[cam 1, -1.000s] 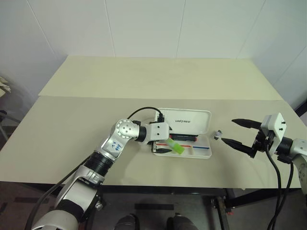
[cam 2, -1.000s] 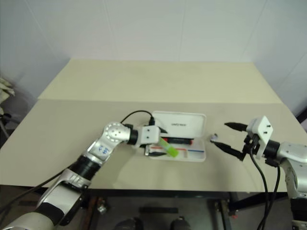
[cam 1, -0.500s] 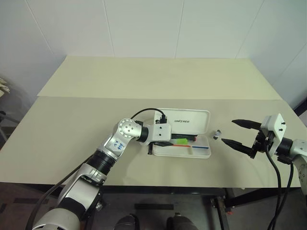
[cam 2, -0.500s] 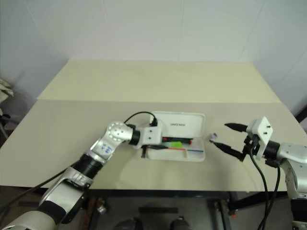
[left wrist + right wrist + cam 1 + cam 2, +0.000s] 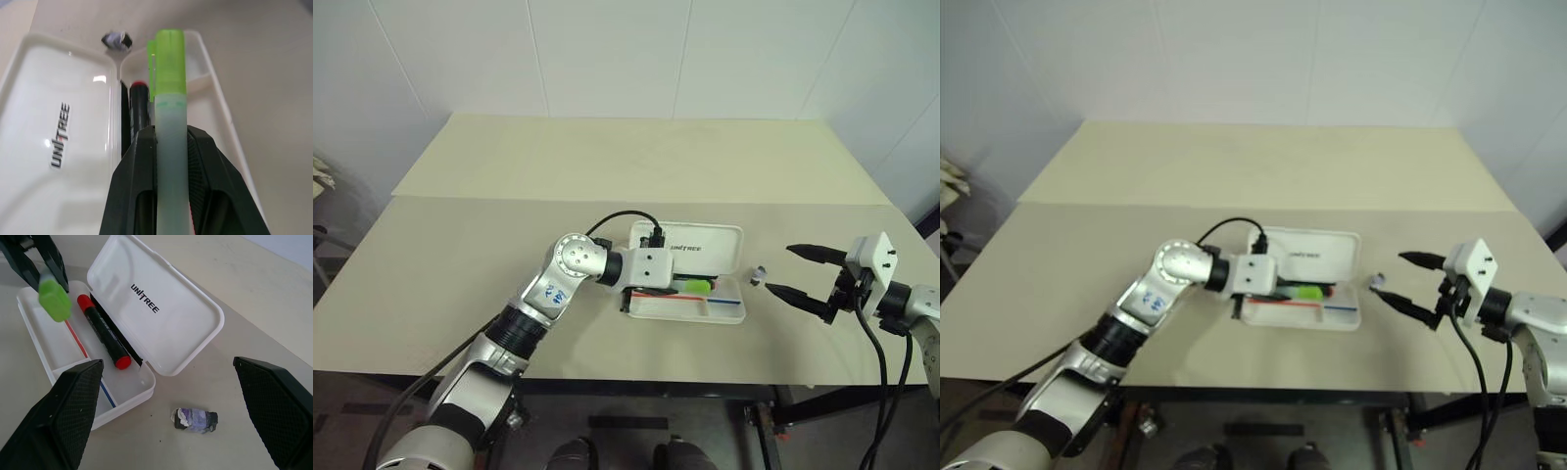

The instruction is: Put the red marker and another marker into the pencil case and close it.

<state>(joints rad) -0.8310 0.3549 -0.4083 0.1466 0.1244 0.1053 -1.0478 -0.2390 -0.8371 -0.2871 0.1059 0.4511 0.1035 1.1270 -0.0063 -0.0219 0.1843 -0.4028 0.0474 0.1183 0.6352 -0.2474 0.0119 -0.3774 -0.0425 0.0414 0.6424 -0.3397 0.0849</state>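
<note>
The flat white hard plastic pencil case (image 5: 690,274) with rounded corners lies open on the beige table (image 5: 509,235), its lid (image 5: 156,308) folded back and showing dark lettering. Inside the tray lies the thick red marker (image 5: 103,330) with a black barrel and red ends, next to the hinge, and a thin red-and-blue line runs along the tray bottom beside it.

The left gripper (image 5: 168,147) is clenched on the short highlighter (image 5: 170,127) with a bright green cap and pale mint body, its 2 black fingers (image 5: 134,186) pressing the body from both sides. The highlighter is held over the tray; I cannot tell if it touches the bottom. Its rear end is cut off in the left wrist view.

The right gripper (image 5: 800,273) stands released, jaws wide apart, just beside the case. Near it on the table lies a small purple-and-white crumpled object (image 5: 194,420), hard to identify.
</note>
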